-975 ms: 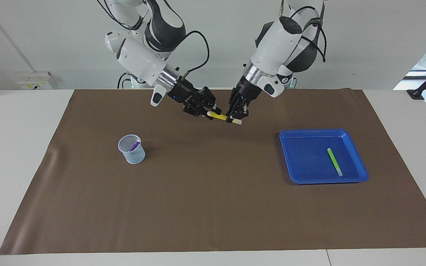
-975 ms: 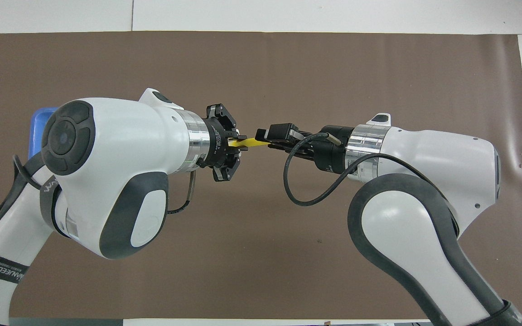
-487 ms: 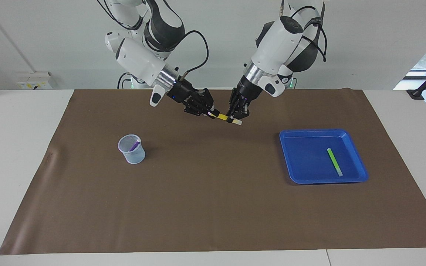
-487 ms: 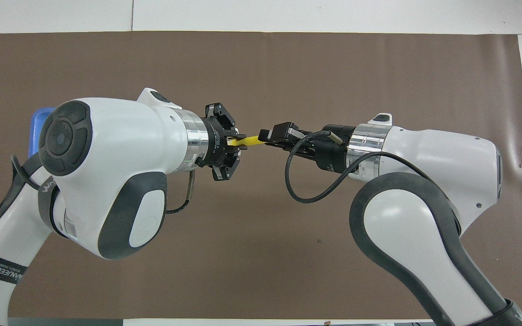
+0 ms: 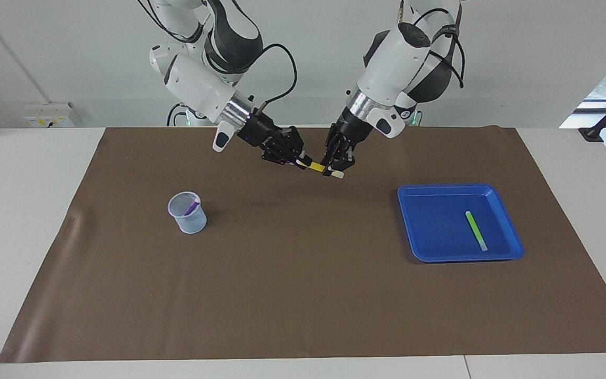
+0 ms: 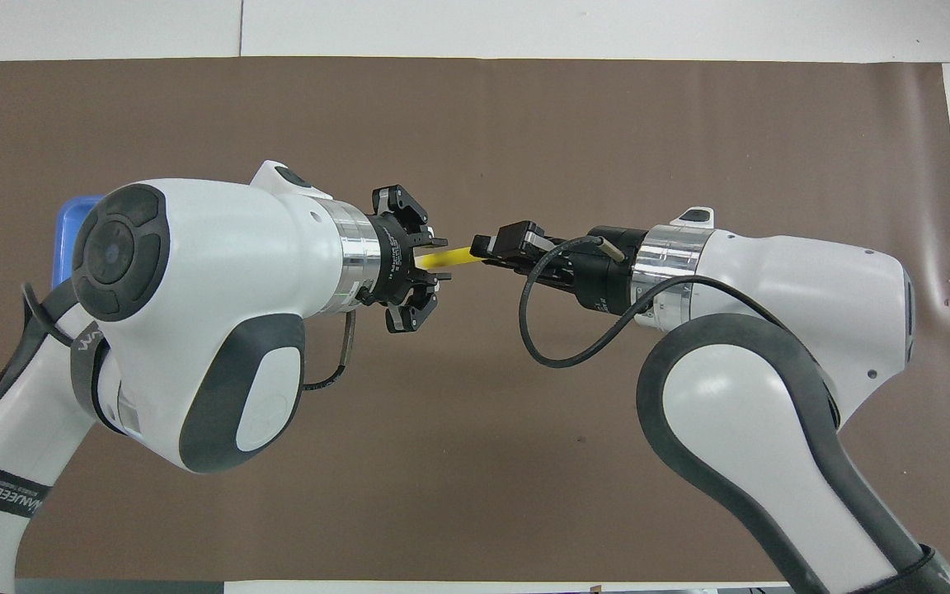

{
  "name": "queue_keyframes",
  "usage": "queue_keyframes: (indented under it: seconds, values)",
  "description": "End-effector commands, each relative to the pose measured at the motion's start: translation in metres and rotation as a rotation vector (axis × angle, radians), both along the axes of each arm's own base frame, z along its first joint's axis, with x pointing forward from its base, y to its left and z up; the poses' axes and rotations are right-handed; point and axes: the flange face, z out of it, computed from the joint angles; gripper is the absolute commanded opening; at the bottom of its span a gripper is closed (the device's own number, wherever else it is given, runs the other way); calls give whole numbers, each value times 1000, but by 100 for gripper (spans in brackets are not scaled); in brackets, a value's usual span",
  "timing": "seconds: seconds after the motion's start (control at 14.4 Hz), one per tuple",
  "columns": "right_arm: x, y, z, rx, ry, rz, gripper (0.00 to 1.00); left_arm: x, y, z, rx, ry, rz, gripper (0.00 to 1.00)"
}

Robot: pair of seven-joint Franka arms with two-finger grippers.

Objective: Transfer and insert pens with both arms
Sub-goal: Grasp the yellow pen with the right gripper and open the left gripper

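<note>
A yellow pen [image 5: 316, 167] [image 6: 449, 256] hangs in the air over the middle of the mat, between the two grippers. My right gripper [image 5: 301, 159] [image 6: 487, 246] is shut on one end of it. Around the pen's pale cap end, my left gripper [image 5: 334, 171] [image 6: 439, 261] has its fingers spread a little off the shaft, so it is open. The purple pen [image 5: 191, 206] stands in a clear cup [image 5: 190, 221] toward the right arm's end. The light green pen [image 5: 475, 230] lies in the blue tray [image 5: 413, 210] toward the left arm's end.
A brown mat [image 5: 303, 295] covers the table. In the overhead view the left arm hides all but a corner of the tray [image 6: 67, 239], and the right arm hides the cup.
My right gripper has closed on the yellow pen. Then my left gripper's fingers have parted from the pen's other end. Both hands have stayed almost in place.
</note>
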Motion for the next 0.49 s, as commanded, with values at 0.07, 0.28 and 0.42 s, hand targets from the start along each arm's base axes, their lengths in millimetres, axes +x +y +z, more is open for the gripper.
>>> queue_keyframes:
  seconds: [0.07,0.28,0.42]
  values:
    - [8,-18,2,-83,-66,36,0,1,14,2,13,-19,-34,100]
    - [19,-54,5,-279,-136,148,0,17,46,-3,65,-61,-158,100]
    - [39,-85,32,-456,-153,282,0,26,72,-9,136,-107,-244,100]
